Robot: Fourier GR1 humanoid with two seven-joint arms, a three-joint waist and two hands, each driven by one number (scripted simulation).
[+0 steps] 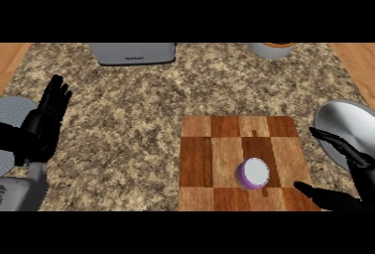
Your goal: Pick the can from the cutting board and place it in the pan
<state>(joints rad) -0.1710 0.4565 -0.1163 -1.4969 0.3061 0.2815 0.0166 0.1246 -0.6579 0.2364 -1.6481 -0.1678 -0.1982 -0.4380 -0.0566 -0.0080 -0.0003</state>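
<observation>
Can [254, 173] beside open right hand [343, 198]

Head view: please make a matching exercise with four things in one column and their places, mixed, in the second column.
Things:
1. can
2. pan
3. left hand
4. grey appliance

Places:
A. far edge of the counter
B. on the cutting board
C. view's left, open, fingers up
D. right of the board

Pairs: 1-B, 2-D, 3-C, 4-A

Nothing legible from where I'm looking: the grey appliance [132, 53] at the far edge carries a small dark marking (too blurred for me to read).
</observation>
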